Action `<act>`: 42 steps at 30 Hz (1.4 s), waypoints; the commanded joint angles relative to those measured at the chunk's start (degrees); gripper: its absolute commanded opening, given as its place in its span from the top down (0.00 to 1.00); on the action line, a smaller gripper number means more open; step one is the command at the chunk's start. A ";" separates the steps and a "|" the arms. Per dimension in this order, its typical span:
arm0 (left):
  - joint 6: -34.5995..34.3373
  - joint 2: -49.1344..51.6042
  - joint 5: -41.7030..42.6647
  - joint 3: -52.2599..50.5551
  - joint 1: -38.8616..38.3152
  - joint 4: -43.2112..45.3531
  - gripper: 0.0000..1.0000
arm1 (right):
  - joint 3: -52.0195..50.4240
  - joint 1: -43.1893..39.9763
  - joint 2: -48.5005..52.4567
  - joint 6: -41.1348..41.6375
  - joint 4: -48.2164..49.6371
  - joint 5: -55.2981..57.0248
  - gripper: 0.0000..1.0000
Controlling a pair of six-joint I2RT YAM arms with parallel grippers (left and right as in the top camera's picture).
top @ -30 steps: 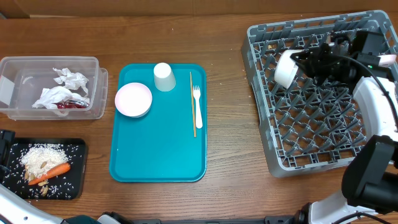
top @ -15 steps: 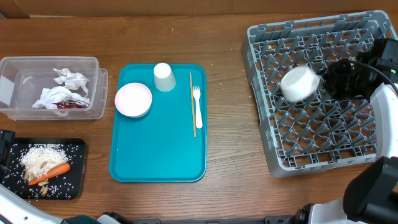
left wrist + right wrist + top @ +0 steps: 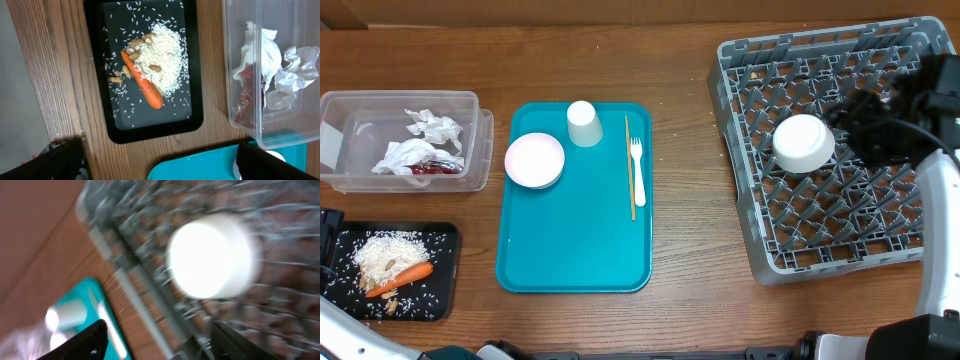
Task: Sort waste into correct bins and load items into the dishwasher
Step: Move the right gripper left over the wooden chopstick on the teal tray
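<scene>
A white bowl [image 3: 803, 143] lies upside down on the pegs of the grey dishwasher rack [image 3: 740, 205]. My right gripper [image 3: 850, 135] hovers just right of it, open, and nothing sits between its jaws in the blurred right wrist view [image 3: 160, 340]. My left gripper [image 3: 160, 167] stands wide open and empty above the table, near the black tray [image 3: 196, 75] that holds rice [image 3: 165, 55] and a carrot [image 3: 142, 85]. The clear tub [image 3: 470, 140] contains napkins [image 3: 420, 140] and a red wrapper [image 3: 435, 168]. A pink plate [image 3: 534, 160], white cup [image 3: 583, 123], fork [image 3: 638, 170] and wooden stick [image 3: 629, 165] rest on the teal tray.
The teal tray [image 3: 575, 250] lies at mid-table between the bins and the rack. Bare wooden tabletop [image 3: 685, 200] separates the tray from the rack. The rack's pegs stand upright all round the bowl.
The right gripper opened and let go of the white bowl, which tipped from upright on its side to upside down in the rack. The gripper drew back to the right.
</scene>
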 commanded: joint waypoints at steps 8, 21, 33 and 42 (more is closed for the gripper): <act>-0.35 -0.52 0.24 0.11 0.24 0.02 0.00 | 1.55 29.31 1.31 -7.76 8.70 5.25 0.14; -0.35 -0.52 0.24 0.11 0.24 0.02 0.00 | 1.55 47.82 21.35 -7.45 22.49 7.13 0.32; -0.35 -0.52 0.24 0.11 0.24 0.02 0.00 | 1.55 53.37 30.29 1.53 25.66 24.26 0.38; -0.35 -0.52 0.24 0.11 0.24 0.02 0.00 | 1.55 53.62 32.87 1.53 29.24 24.41 0.41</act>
